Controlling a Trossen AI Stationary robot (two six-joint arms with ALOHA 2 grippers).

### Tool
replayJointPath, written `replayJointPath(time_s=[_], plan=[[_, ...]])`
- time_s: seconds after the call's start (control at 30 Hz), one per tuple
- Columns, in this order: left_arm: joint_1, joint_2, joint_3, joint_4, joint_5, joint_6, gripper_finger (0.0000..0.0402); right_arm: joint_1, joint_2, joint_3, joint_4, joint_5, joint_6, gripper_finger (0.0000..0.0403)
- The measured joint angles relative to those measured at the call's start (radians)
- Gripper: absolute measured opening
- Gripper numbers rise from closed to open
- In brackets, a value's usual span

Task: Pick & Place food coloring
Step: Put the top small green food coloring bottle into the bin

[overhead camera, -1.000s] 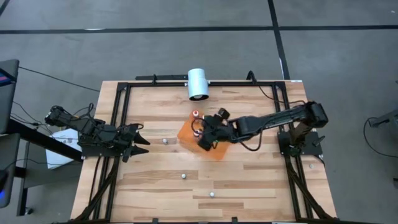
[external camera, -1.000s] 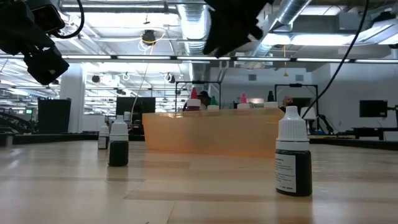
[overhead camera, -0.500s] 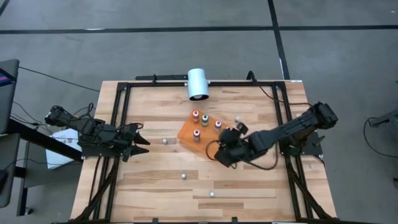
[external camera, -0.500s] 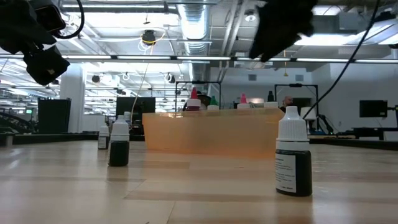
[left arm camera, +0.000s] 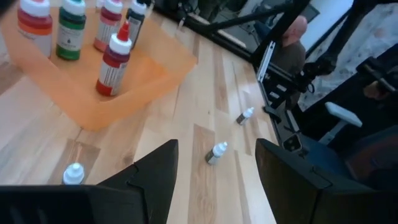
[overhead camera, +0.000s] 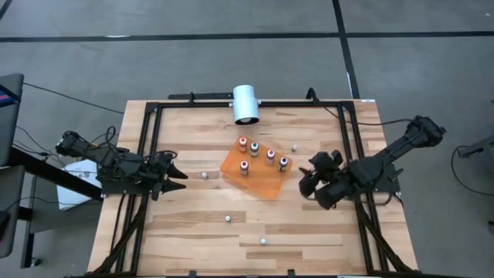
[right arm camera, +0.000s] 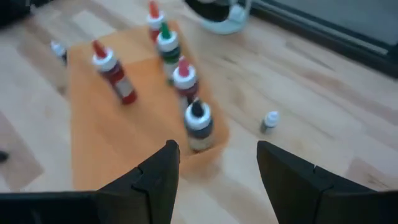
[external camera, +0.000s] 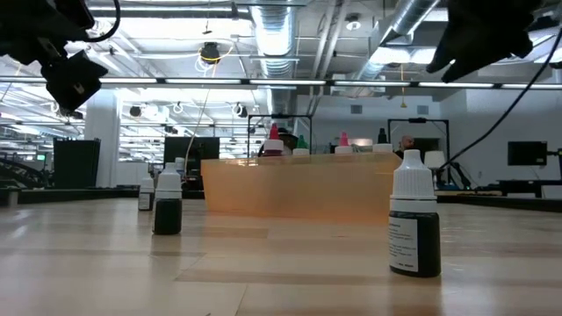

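Wooden slats of the table carry everything you need to track. Your task's things, the larger, deep-colored food coloring bottles with red, green, pink and dark tops, stand upright in a group of five on the translucent orange tray, which I judge to be the collecting spot, since they are lined up there rather than scattered. Four smaller white-capped bottles lie apart on the bare wood, probably awaiting their turn.

Your right gripper hovers just beside the tray's far-right edge, raised off the table, its fingers parted with nothing between them; the dark-topped bottle is the nearest one ahead of it. One stray bottle sits near it, beyond the tray, a likely next pick.

Your left gripper waits at the table's left edge, fingers spread and empty, with a loose bottle just ahead of its tips.

A large white cylinder rests at the back rail, away from both grippers.
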Motion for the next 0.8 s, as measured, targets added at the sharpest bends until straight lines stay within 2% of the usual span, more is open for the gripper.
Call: replayJointPath(time_s=[0.1,0.23,0.37,0.53,0.67,0.8], plan=[[0.0,0.006,0.0,0.012,-0.027,-0.001,0.0206,-0.059,-0.047,-0.005,-0.025,-0.001,-0.025,0.0202],[0.0,0.025,0.0,0.019,-0.066,-0.041,0.0206,-0.199,-0.092,-0.006,-0.022,-0.041,-0.116,0.0202],[0.0,0.046,0.0,0.021,-0.075,-0.104,0.0206,-0.381,-0.108,-0.006,0.008,-0.164,-0.275,0.0202],[0.0,0.075,0.0,0.02,-0.09,-0.164,0.0206,-0.593,-0.094,-0.006,0.136,-0.342,-0.551,0.0202],[0.0,0.095,0.0,0.026,-0.118,-0.152,0.0206,-0.727,-0.074,-0.006,0.199,-0.425,-0.712,0.0202],[0.0,0.114,0.0,0.074,-0.15,-0.089,0.0206,-0.813,-0.049,-0.006,0.195,-0.48,-0.822,0.0202]])
